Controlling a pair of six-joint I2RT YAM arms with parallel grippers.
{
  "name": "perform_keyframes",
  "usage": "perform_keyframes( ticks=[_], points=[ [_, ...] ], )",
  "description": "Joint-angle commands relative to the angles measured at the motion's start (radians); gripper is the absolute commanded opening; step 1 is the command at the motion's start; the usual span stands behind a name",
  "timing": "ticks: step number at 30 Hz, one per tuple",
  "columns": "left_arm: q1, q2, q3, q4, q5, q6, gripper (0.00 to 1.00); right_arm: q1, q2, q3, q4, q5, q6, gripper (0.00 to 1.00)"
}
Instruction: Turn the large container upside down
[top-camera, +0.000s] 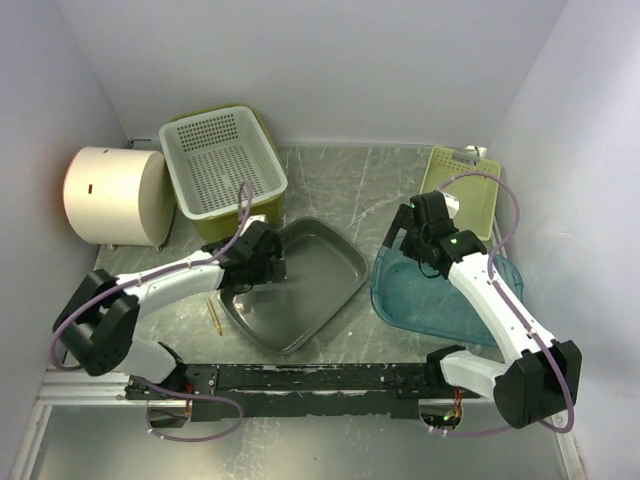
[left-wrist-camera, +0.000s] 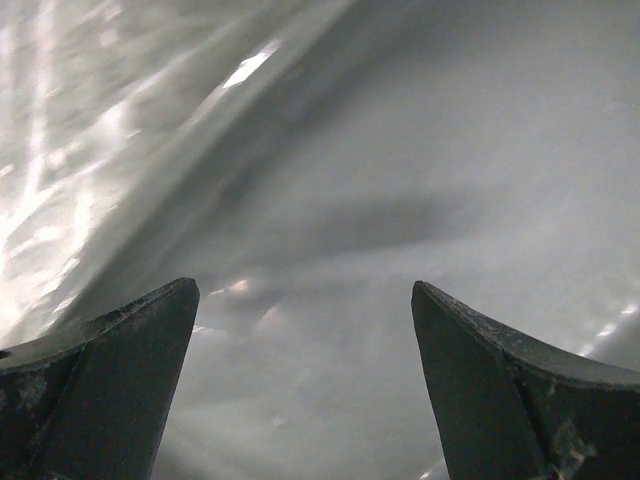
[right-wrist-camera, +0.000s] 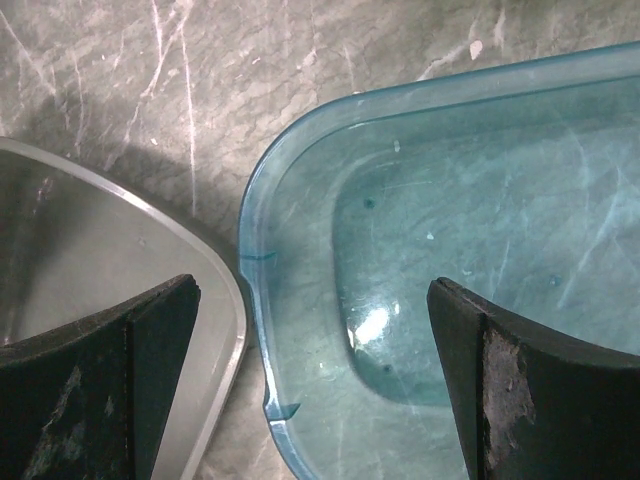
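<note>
A grey metal tray (top-camera: 300, 295) lies open side up at the table's middle. A clear blue plastic container (top-camera: 440, 305) lies open side up just right of it. My left gripper (top-camera: 272, 268) is open and empty, low over the tray's left inner wall; the left wrist view shows only the tray's shiny inside (left-wrist-camera: 400, 150) between the fingers (left-wrist-camera: 120, 370). My right gripper (top-camera: 403, 243) is open and empty above the blue container's left rim (right-wrist-camera: 250, 260), its jaws straddling that rim, one finger over the metal tray's edge (right-wrist-camera: 215, 290).
A white perforated basket (top-camera: 222, 160) sits in an olive tub (top-camera: 262, 208) at the back left. A cream cylinder (top-camera: 115, 195) lies on its side at the far left. A pale green tray (top-camera: 465, 190) stands at the back right. A thin stick (top-camera: 214, 313) lies left of the metal tray.
</note>
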Motion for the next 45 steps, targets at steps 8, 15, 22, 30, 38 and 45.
perform_keyframes(
  ticks=[8,15,22,30,38,45],
  points=[
    [0.049,-0.394,-0.211,-0.323,-0.134,-0.168,1.0,0.004,0.048,0.034,0.021,0.001,-0.005,1.0],
    [0.048,-0.448,-0.121,-0.266,-0.07,-0.006,1.0,0.007,0.15,0.106,0.021,0.051,-0.008,0.94],
    [0.006,-0.359,0.042,-0.172,0.082,0.17,1.0,-0.024,0.322,0.28,0.003,0.246,-0.082,0.94],
    [-0.123,-0.296,0.126,-0.116,0.013,0.228,0.99,-0.235,0.546,0.457,0.166,0.057,-0.228,0.87],
    [-0.13,-0.294,0.072,-0.063,0.071,0.184,1.0,-0.306,0.913,0.822,0.039,-0.055,-0.301,0.76],
    [-0.13,-0.287,0.056,-0.115,0.059,0.152,1.0,-0.303,1.011,0.906,-0.034,0.0,-0.302,0.31]
  ],
)
